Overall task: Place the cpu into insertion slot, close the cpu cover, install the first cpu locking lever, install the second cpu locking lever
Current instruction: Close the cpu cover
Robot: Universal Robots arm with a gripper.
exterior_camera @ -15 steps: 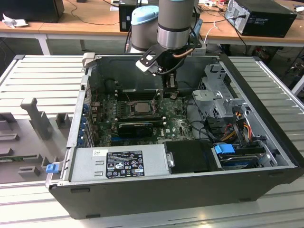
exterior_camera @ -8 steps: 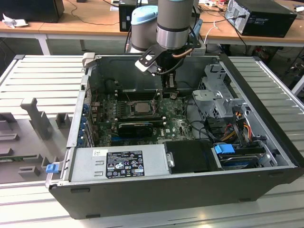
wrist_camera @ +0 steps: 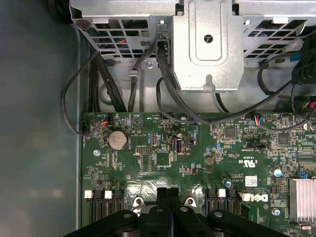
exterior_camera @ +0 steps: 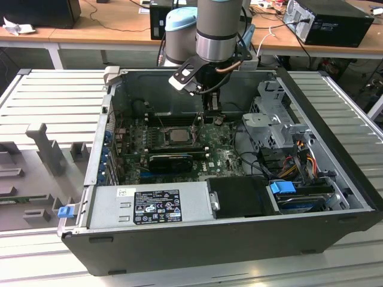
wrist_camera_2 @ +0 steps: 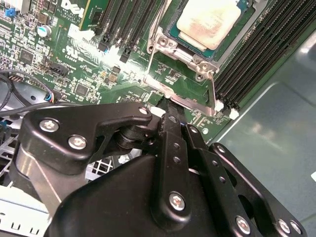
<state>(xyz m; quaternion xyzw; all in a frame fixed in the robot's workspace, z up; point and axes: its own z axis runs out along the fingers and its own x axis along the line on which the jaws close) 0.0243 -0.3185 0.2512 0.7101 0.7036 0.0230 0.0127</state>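
Note:
The cpu, pale silvery and square, lies in the insertion slot on the green motherboard; it also shows in the exterior view as the cpu. The cpu cover, a thin metal frame, lies flat around it. A silvery locking lever bar crosses just ahead of my fingertips, and a thin lever rod runs along another side of the slot. My gripper is shut, its black fingers pressed together with nothing between them, at the lever bar. In the exterior view the gripper hangs just beside the slot, toward that view's right.
Black memory slots flank the socket. A metal drive cage with dark cables stands beyond the board's edge. A memory module and the power supply sit nearer the camera in the exterior view. Case walls enclose everything.

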